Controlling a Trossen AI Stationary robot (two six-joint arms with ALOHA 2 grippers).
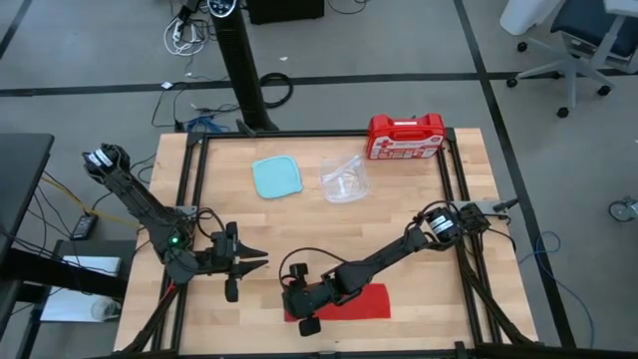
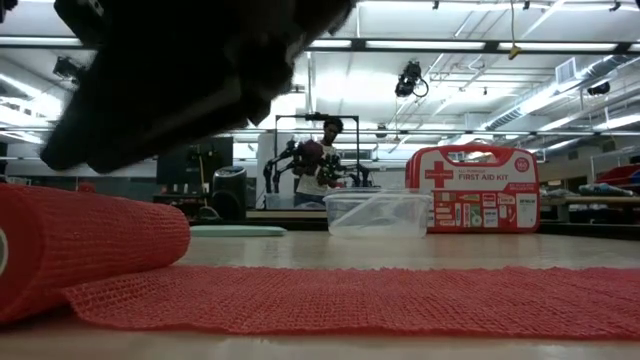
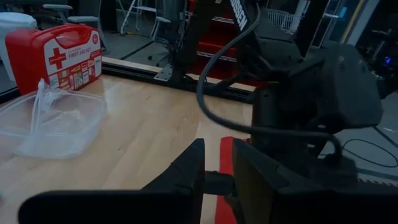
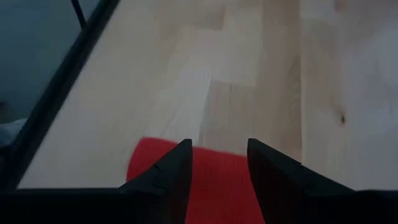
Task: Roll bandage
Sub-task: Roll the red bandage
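Note:
The red bandage [image 1: 349, 302] lies on the wooden table near its front edge. Its left end is wound into a thick roll [image 2: 90, 240]. The rest lies flat as a strip [image 2: 400, 300] running toward the right. My right gripper [image 1: 297, 301] hangs open just above the roll, pointing slantwise down. In the right wrist view its fingertips [image 4: 219, 146] stand over the roll [image 4: 217, 180], and no touch shows. My left gripper [image 1: 257, 261] waits open to the left of the roll, held level above the table. Its fingers [image 3: 217, 144] point toward the right arm and the bandage [image 3: 227, 155].
At the far edge stands a red first-aid case [image 1: 405, 137]. In front of it lie a clear plastic container [image 1: 344, 179] and a pale blue square lid [image 1: 276, 177]. Black frame rails [image 1: 194, 199] run along the table's left and right sides. Bare wood lies between the bandage and these things.

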